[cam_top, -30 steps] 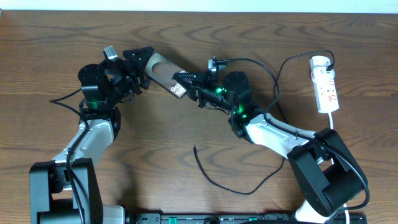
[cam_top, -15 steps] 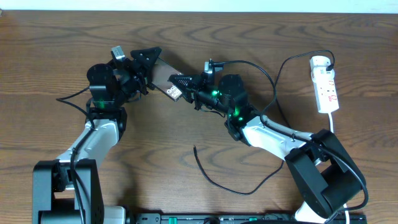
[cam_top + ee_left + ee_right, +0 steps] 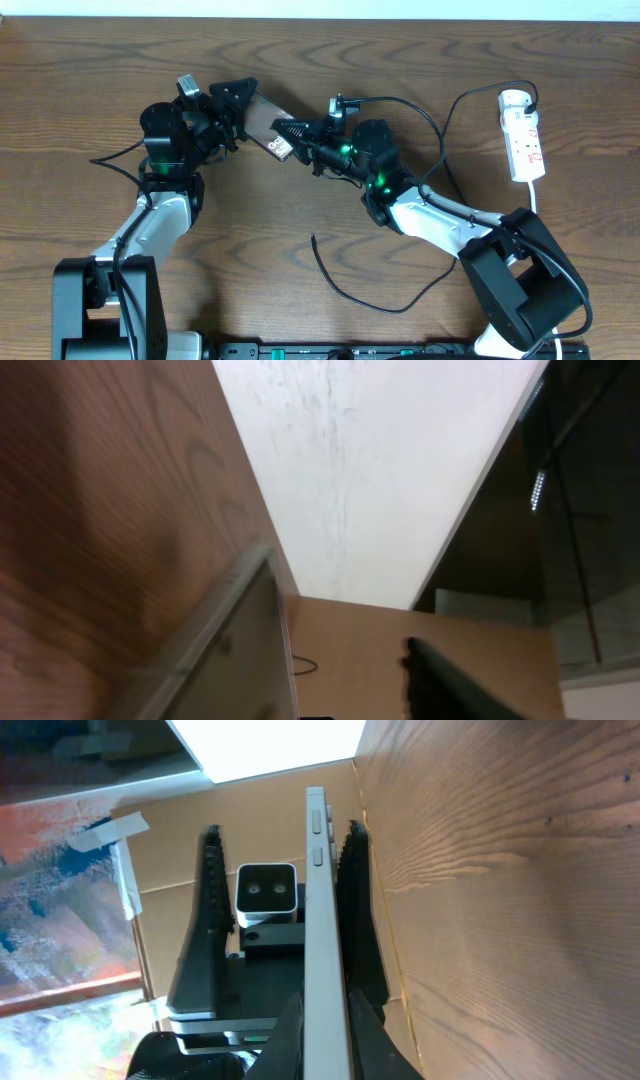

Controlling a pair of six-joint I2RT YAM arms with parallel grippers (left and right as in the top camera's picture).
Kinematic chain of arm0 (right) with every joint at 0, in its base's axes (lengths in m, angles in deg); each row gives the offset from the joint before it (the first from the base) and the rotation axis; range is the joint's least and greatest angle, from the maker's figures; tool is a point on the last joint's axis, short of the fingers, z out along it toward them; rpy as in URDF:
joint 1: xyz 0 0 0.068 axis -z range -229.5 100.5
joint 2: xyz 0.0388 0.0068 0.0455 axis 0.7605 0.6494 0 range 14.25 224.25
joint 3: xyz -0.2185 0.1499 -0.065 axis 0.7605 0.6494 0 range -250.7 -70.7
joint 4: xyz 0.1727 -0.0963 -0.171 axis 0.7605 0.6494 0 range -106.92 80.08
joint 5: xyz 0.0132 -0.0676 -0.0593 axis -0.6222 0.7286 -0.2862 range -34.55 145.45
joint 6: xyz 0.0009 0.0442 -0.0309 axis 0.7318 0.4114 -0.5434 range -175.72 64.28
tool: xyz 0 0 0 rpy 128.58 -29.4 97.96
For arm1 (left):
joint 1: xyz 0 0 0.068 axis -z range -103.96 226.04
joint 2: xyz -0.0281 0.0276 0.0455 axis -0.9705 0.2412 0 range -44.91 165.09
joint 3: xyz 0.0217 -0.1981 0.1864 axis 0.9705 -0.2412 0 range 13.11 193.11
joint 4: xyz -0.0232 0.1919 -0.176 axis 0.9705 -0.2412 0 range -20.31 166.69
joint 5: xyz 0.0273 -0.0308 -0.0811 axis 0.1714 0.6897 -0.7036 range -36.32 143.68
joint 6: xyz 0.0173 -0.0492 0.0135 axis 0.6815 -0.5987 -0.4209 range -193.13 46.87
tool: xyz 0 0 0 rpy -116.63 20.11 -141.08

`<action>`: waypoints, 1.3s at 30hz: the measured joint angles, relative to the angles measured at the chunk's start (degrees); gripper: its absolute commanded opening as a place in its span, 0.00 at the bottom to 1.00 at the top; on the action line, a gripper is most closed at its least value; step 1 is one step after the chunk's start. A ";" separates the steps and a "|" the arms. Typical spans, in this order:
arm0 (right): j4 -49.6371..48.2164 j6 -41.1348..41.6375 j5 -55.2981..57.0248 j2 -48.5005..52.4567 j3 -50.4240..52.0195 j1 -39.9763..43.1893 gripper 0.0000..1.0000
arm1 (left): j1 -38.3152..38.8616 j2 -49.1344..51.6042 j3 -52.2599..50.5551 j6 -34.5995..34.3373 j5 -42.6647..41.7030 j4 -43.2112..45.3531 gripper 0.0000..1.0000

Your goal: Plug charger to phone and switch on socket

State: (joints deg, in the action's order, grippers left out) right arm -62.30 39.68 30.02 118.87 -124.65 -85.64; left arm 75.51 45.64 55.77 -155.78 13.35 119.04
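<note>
**Phone between both grippers, charger tip loose on the table**

Far left of centre: the left gripper (image 3: 238, 105) sits at the far-left end of the phone (image 3: 265, 118), jaws apart and straddling it. From the right wrist view we note one of its fingers (image 3: 355, 900) just beside or against one face of the phone. The other finger stands clear of the opposite face, with a gap showing between them. So it brackets the phone but is not clamped on it.

Centre: the phone lies diagonally, far-left to near-right, tilted so that one broad face catches the overhead camera. The right wrist view shows it edge-on, side buttons (image 3: 318, 835) visible. We cannot tell whether it touches the table (image 3: 80, 60).

Just right of the phone: the right gripper (image 3: 296, 138) meets its near-right end. Its own fingers (image 3: 290, 1030) flank the phone's edge closely, pinched together on that end.

Near centre: the charger (image 3: 345, 290) loops across the table on the near side, its plug tip (image 3: 313, 238) lying free, well apart from the phone and from both grippers.

Far right: the socket (image 3: 524, 140) lies lengthwise near the table's right edge, well apart from both grippers. Its rounded plug head (image 3: 515, 98) is at the far end, and its white cord (image 3: 536, 195) trails toward us.
</note>
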 measured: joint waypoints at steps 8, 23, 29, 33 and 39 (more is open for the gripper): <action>-0.55 0.11 0.22 0.00 0.00 0.00 0.02 | 0.00 0.00 -0.17 0.07 0.26 -0.15 0.38; -0.61 0.13 0.31 0.00 0.00 0.28 0.02 | 0.00 0.00 -0.20 0.11 0.31 -0.17 0.22; -0.76 0.31 -0.04 -0.04 -0.26 0.55 0.02 | 0.00 0.00 -0.31 0.15 0.48 -0.39 0.19; -0.92 1.29 0.00 -0.07 -0.35 0.57 0.02 | 0.00 0.00 -0.44 -0.20 0.66 -0.31 0.08; -0.92 3.17 0.00 -0.07 -0.35 0.57 0.02 | 0.00 0.00 -0.44 -0.98 0.66 -0.02 0.07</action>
State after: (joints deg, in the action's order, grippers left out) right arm -63.22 42.85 30.02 118.80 -125.00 -85.08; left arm 75.51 45.64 55.33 -156.77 14.00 119.02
